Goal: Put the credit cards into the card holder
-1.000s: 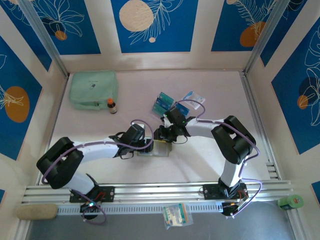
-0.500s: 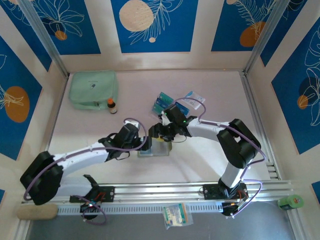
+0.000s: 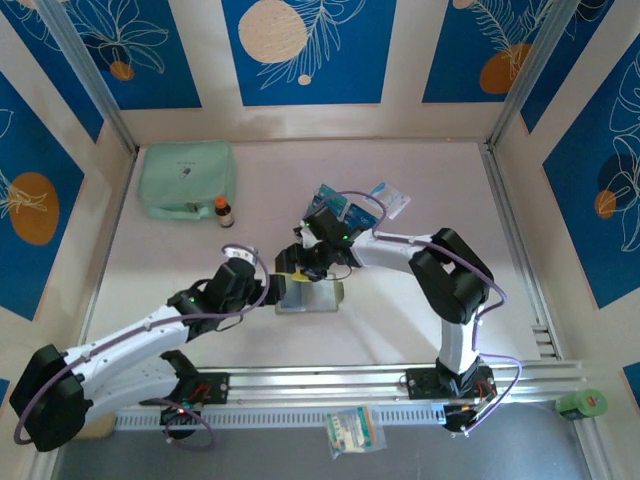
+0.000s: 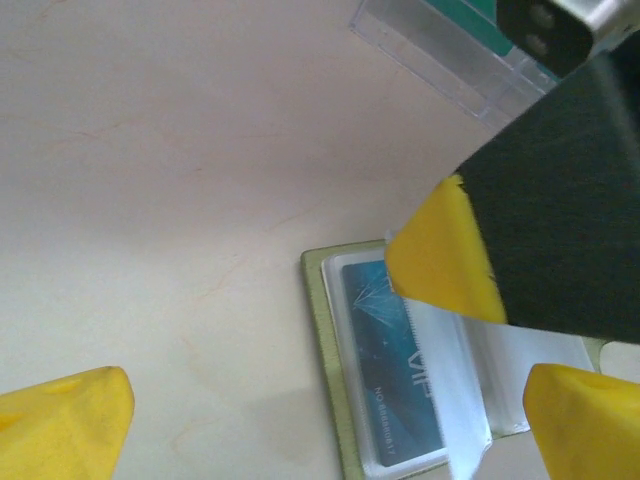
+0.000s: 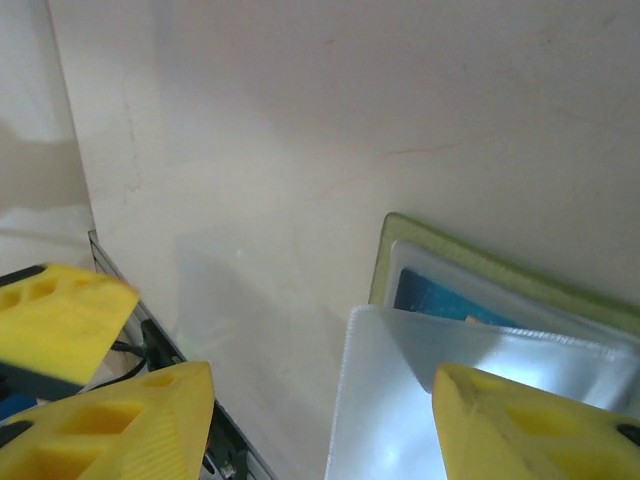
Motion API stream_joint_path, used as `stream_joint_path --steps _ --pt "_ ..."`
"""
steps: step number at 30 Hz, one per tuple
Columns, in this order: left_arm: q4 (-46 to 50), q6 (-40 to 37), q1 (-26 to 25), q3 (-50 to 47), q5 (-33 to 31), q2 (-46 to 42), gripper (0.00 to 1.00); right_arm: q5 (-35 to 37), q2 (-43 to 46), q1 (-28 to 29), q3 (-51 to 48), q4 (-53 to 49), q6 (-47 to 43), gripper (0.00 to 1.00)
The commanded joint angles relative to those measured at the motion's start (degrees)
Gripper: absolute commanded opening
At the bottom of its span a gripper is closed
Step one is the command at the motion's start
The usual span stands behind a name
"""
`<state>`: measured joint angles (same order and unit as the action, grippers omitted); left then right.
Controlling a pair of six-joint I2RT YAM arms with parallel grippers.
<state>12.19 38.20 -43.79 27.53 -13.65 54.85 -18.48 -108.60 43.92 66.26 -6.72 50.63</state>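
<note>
Top external: card holder (image 3: 318,298) lies open and flat mid-surface (image 3: 270,190), just ahead of where the two arms meet. Left pincer (image 3: 275,292) is at its left edge. Right pincer (image 3: 297,266) is over its far left corner, close to the left one. Credit cards (image 3: 328,203), teal and blue, sit farther back past the holder, next to a white-and-blue packet (image 3: 388,198). Mint pouch (image 3: 185,178) is at far left, with a small brown bottle (image 3: 224,211) just beside it.

Left wrist: left pincer jaws are wide apart with nothing in them, straddling the holder's olive edge. One teal card (image 4: 392,372) is already inside a clear pocket. A yellow fingertip (image 4: 440,265) of the right pincer touches the raised clear flap (image 4: 465,400). A clear stand (image 4: 440,55) is at the top, with teal behind it.

Right wrist: right pincer jaws are apart, not clamped. The clear flap stands up in the gap, nearer one finger, over the holder's green rim.
</note>
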Motion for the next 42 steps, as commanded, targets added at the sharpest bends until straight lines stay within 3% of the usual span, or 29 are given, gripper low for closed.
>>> stream_joint_path --steps 1,28,35,42 --pt "2.23 0.89 0.85 -1.06 -1.16 -1.06 1.00 -1.95 -1.76 0.20 1.84 -1.76 0.52 0.60" --pt "-6.46 -1.70 1.14 0.99 2.98 17.26 1.00 -2.86 3.75 -3.21 -1.43 2.93 3.69 0.59" --pt "-6.78 -1.36 1.14 -0.06 2.51 17.82 1.00 2.87 12.06 -8.62 -1.19 -8.97 -5.74 0.59" --pt "-7.04 -1.27 1.12 -0.36 2.40 18.36 1.00 18.07 15.30 -12.74 4.11 -25.80 -21.85 0.58"
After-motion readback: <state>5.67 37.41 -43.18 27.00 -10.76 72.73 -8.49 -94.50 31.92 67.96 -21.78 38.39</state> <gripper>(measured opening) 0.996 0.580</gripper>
